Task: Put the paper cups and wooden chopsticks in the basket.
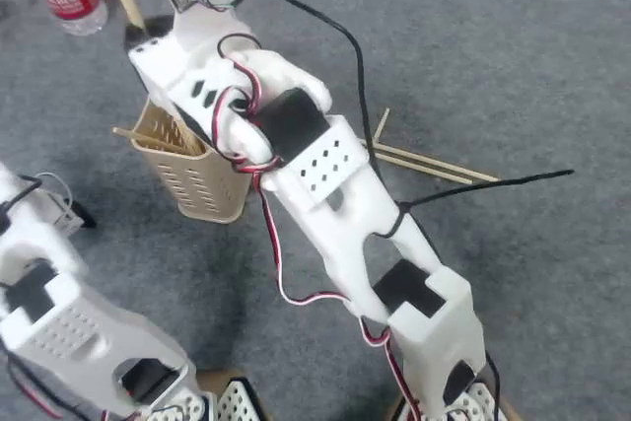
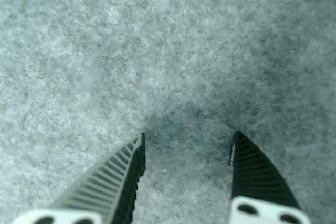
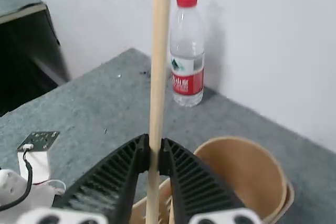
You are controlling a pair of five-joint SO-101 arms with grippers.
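Our right end effector [image 3: 153, 153] is clenched on an upright chopstick [image 3: 159, 51] above the basket [image 1: 202, 184], near a cup [image 3: 247, 177]. Our left end effector [image 2: 186, 145] hangs released over the tabletop [image 2: 157, 51]. Loose chopsticks [image 1: 434, 165] lie beside the right arm.

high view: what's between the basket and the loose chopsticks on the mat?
The right arm crosses that stretch, between the basket and the loose chopsticks, with its black cable alongside. Seen in the high view.
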